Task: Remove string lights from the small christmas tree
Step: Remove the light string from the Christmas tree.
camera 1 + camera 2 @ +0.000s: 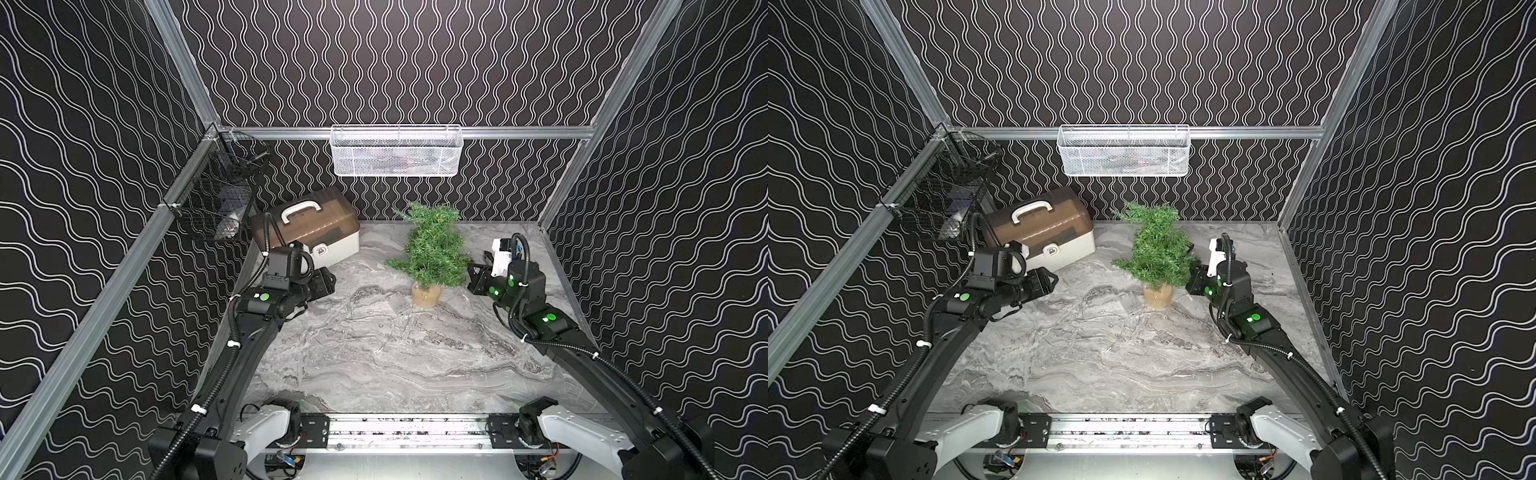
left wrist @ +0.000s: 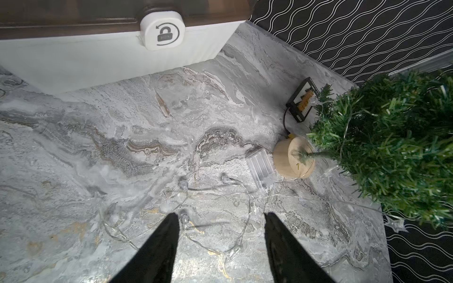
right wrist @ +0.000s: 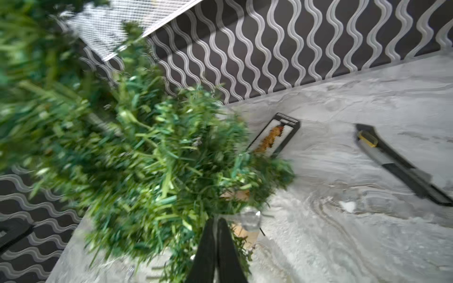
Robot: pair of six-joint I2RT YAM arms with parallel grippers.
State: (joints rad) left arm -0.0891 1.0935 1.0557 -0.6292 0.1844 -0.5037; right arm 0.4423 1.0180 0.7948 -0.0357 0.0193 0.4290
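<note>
In both top views the small christmas tree [image 1: 432, 249] stood right of centre near the back wall. The right gripper [image 1: 476, 272] was against its lower right fringe, and the left gripper [image 1: 326, 282] hung at centre left before the brown-lidded box [image 1: 307, 224]. The left wrist view showed that gripper's fingers [image 2: 161, 245] spread apart and empty above loose loops of the string lights [image 2: 245, 210] on the marble table [image 2: 122, 147]. The battery box [image 2: 259, 169] lay just beside the wooden base [image 2: 294, 156], and one strand ran up into the branches. In the right wrist view, the right gripper's tips were clenched together among the blurred lowest needles, a clear bulb [image 3: 250, 219] just beside them; whether wire was pinched there could not be made out. Unwinding appeared partly done. The next move likely called for drawing the remaining strand clear without toppling the tree.
</note>
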